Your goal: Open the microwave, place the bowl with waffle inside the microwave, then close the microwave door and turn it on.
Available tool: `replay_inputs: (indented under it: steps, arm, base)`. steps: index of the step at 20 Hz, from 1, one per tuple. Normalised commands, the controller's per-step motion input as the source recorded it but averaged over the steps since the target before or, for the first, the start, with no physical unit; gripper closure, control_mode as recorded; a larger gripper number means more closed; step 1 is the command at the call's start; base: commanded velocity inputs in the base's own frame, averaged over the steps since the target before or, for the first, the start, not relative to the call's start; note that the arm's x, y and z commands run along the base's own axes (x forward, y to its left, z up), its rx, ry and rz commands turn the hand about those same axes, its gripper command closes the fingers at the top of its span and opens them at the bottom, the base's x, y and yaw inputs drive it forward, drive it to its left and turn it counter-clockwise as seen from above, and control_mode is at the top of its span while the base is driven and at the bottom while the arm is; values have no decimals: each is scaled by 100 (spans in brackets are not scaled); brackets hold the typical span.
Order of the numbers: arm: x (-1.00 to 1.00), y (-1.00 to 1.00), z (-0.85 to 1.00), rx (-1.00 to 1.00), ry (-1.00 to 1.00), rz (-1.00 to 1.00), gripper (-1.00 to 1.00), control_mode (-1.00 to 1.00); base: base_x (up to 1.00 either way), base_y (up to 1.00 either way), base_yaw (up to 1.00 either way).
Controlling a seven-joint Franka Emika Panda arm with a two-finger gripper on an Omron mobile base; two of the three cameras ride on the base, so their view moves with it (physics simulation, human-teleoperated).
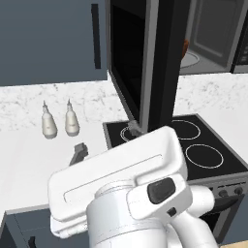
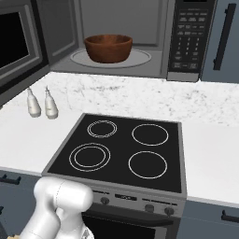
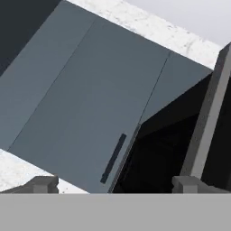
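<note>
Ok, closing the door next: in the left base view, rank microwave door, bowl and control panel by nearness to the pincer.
1. Microwave door, swung open beside the pincer.
2. Bowl, inside the microwave, past the door.
3. Control panel, far right edge.

No text, brand, number or sign can be read anywhere: the control panel (image 2: pixel 190 37) at the right edge of the microwave (image 2: pixel 126 37) carries rows of small pale buttons too blurred to make out, and the two bottles (image 2: pixel 41 103) on the counter (image 2: pixel 28 135) bear no label
</note>
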Motion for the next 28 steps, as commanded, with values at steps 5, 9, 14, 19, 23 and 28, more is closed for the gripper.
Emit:
replay_inputs:
  steps: [5,9,14,19,23,28]
  arm:
    - [80,16,-53,0,-2,-19,-100,-100]
    - [71,2,-17,0,-10,-21,-100,-100]
    - [8,36,0,0,-15,-18,-100,-100]
    - [3,11,0,0,-8,-12,-100,-100]
    - [19,0,0,0,-3,-13,-100,-100]
    - [23,0,0,1,0,-14,-100,-100]
  base:
    - [0,0,0]
    - [0,0,0]
    - [0,0,0]
    - [0,0,0]
    - [0,0,0]
    - [0,0,0]
